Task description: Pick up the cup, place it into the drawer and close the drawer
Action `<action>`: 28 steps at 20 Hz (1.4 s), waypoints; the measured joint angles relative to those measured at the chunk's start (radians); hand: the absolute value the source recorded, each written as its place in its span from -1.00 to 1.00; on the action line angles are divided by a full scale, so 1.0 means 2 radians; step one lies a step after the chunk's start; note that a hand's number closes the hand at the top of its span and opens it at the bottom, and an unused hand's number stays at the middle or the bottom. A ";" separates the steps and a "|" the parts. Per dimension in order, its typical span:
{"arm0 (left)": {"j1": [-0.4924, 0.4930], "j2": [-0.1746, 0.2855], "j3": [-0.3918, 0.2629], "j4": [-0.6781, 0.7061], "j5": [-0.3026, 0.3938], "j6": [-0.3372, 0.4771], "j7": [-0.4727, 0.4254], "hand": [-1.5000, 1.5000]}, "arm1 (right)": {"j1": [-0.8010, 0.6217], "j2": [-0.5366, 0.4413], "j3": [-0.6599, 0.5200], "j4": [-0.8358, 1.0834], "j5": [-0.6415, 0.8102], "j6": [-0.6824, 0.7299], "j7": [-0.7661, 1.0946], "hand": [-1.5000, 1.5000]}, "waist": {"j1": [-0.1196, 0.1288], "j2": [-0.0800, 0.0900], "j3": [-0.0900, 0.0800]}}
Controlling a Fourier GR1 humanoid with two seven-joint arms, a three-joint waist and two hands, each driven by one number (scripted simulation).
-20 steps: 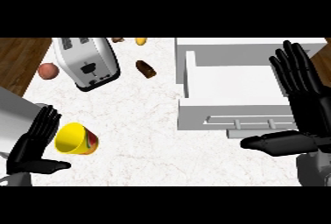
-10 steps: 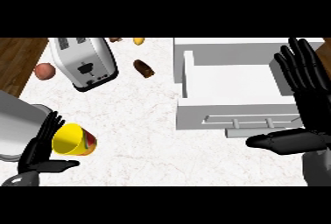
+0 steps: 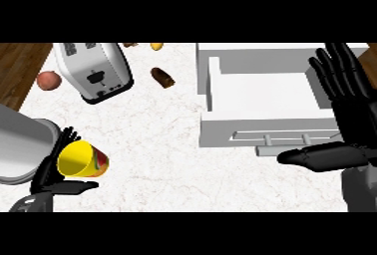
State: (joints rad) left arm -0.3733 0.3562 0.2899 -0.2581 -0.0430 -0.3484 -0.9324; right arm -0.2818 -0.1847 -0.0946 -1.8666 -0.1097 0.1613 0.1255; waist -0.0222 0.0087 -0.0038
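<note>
While the black left hand (image 3: 50, 174) is open beside the yellow cup (image 3: 83, 159) at 8 o'clock, the black right hand (image 3: 352, 114) rests spread at 3 o'clock, overlapping the open white drawer (image 3: 258, 127). A silver toaster (image 3: 92, 72) lies at 11 o'clock.

White counter (image 3: 169, 149) with faint grey veining, spread across most of the view, evenly lit. Brown wood (image 3: 18, 64) beyond its far left edge, perhaps floor, and a thin strip of the same at the far right. Far left on the counter, a white toaster (image 3: 94, 69), set at a slant, slots toward the far end. A reddish ball (image 3: 49, 80) just left of it, at the counter's edge. A brown lump (image 3: 163, 77) to the toaster's right. A small yellow bit (image 3: 157, 46) along the far edge.
</note>
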 measured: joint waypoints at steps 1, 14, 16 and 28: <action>0.000 -0.001 -0.001 0.002 -0.002 0.000 -0.004 -1.00 | -0.003 -0.003 -0.005 0.003 -0.005 0.003 0.000 -1.00 | 0.000 0.000 0.000; -0.033 -0.021 -0.006 0.021 -0.001 -0.027 0.000 1.00 | -0.001 -0.011 -0.016 0.001 -0.016 0.011 0.003 -1.00 | -0.004 0.001 -0.001; -0.034 -0.024 -0.009 0.013 -0.001 -0.031 -0.005 1.00 | -0.002 -0.010 -0.015 0.002 -0.013 0.009 0.004 -1.00 | -0.003 0.001 -0.001; -0.038 -0.082 0.037 -0.023 0.016 0.155 -0.083 1.00 | -0.003 -0.015 -0.020 0.008 -0.016 0.014 0.000 -1.00 | -0.003 0.002 0.000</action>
State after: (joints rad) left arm -0.4491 0.1916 0.3645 -0.3035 -0.0103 -0.0389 -1.0990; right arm -0.2886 -0.2150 -0.1355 -1.8509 -0.1409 0.1903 0.1259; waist -0.0275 0.0124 -0.0047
